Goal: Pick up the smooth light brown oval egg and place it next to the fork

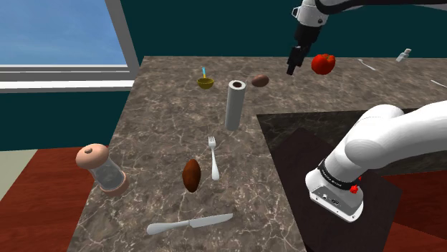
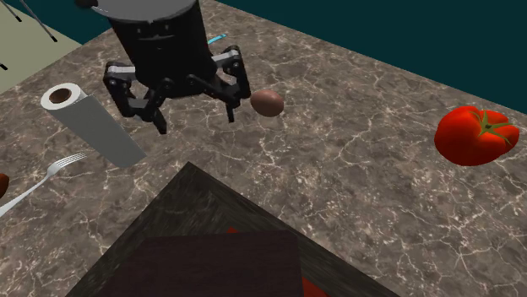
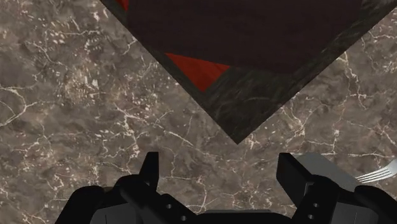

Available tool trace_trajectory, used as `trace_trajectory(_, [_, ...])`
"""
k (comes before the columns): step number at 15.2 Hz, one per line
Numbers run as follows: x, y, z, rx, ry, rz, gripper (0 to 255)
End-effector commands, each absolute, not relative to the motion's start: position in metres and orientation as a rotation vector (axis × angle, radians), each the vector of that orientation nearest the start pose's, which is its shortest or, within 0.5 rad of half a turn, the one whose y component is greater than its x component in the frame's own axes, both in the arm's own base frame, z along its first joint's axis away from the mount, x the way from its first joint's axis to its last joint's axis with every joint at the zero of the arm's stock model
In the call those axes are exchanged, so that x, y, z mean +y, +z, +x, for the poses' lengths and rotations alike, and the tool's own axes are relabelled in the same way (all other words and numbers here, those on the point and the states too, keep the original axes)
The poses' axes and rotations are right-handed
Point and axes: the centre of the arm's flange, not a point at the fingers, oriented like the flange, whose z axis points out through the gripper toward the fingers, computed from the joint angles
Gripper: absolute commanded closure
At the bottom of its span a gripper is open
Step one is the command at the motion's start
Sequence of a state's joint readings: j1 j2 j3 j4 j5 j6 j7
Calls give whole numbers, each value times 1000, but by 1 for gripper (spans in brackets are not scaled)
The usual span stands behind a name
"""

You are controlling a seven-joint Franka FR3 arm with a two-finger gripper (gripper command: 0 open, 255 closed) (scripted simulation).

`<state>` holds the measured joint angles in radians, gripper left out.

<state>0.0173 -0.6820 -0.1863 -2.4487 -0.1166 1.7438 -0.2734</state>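
The light brown egg [image 1: 260,81] lies on the marble counter [image 1: 165,136], behind a grey upright roll [image 1: 236,104]. My black gripper [image 1: 294,63] hangs above the counter, a little to the shoulder view's right of the egg, open and holding nothing. From the second exterior view the egg [image 2: 267,103] sits just right of the gripper [image 2: 194,120], apart from the fingers. The silver fork [image 1: 213,159] lies nearer the front of the counter, beyond the roll from the egg. In the wrist view the gripper [image 3: 221,172] looks down on bare marble, with the fork's tines [image 3: 375,173] at the edge.
A red tomato [image 1: 323,64] sits right of the gripper. An olive bowl [image 1: 205,81], a dark brown oval [image 1: 191,175], a knife [image 1: 190,224] and a glass shaker [image 1: 102,168] are spread over the counter. The counter's dark notch [image 1: 301,136] lies beside the stand.
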Motion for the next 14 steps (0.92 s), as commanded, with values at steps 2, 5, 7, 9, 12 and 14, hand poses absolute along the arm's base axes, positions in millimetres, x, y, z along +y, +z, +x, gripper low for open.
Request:
trace_trajectory(2, [-105, 501, 356, -378, 20, -3093, 0])
trace_trajectory(5, [-131, 480, 378, -484, -2, -3060, 0])
trace_trajectory(7, [-148, 465, 394, -553, -16, -3036, 0])
trace_trajectory(9, [-163, 450, 411, -622, -30, -3010, 0])
trace_trajectory(12, [-185, 428, 437, -723, -50, -2968, 0])
trace_trajectory(14, [-198, 414, 456, -789, -64, -2939, 0])
